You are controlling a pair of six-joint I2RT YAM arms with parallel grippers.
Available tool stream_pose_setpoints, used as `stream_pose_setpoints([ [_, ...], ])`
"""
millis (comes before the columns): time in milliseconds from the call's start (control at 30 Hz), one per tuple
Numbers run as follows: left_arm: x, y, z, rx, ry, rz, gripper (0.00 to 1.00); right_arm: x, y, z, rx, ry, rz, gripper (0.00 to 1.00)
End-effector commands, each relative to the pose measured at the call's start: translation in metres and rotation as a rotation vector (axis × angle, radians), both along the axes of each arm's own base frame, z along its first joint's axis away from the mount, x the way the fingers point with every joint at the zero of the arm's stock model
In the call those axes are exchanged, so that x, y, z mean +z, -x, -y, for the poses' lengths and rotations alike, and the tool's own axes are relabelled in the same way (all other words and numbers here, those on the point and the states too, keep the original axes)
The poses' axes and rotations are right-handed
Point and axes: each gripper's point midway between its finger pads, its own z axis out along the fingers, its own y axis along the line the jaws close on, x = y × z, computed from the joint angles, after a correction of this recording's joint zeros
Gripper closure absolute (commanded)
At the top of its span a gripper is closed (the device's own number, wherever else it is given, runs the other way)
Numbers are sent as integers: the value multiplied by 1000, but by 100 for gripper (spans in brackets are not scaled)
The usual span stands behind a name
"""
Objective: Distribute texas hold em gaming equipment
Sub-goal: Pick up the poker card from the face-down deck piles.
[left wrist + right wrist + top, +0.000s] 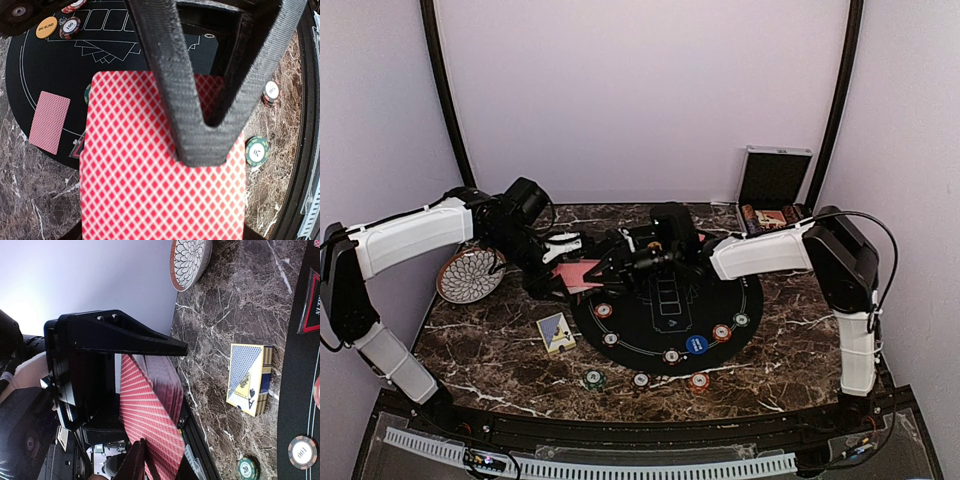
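My left gripper is shut on a deck of red-backed playing cards, held above the left edge of the black round mat; a finger of my right gripper presses on the deck's top. My right gripper meets the deck from the right. In the right wrist view the top card is peeled away from the darker deck, pinched at its lower end by my right gripper; both of its fingers show. One red-backed card lies face down on the mat. Several poker chips, among them a blue one, ring the mat's near edge.
A blue card box lies on the marble left of the mat, and a patterned white plate stands at the far left. An open silver case sits at the back right. A green chip and two others lie off the mat near the front edge.
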Motion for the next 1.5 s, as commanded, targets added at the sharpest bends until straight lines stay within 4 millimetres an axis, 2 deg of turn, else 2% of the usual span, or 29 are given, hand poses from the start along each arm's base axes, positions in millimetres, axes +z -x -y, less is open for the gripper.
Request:
stream_pose_setpoints([
  [0, 4, 5, -6, 2, -3, 4, 100, 26, 0, 8, 7, -34, 66, 78],
  [100, 4, 5, -6, 0, -4, 4, 100, 23, -2, 9, 6, -28, 65, 74],
  [467, 4, 6, -6, -1, -3, 4, 100, 21, -6, 14, 2, 1, 75, 74],
  [800, 3, 7, -6, -1, -4, 2, 100, 28, -10, 20, -16, -19, 78, 74],
  [1000, 3, 7, -6, -3, -4, 1, 100, 33, -10, 21, -20, -23, 82, 80],
  [1133, 3, 8, -7, -5, -6, 2, 100, 31, -10, 23, -22, -9, 81, 90],
  [1267, 2, 8, -7, -4, -7, 1, 100, 29, -10, 24, -23, -3, 77, 96],
  [1467, 3, 7, -7, -3, -5, 2, 100, 32, -13, 32, -36, 6, 83, 98],
])
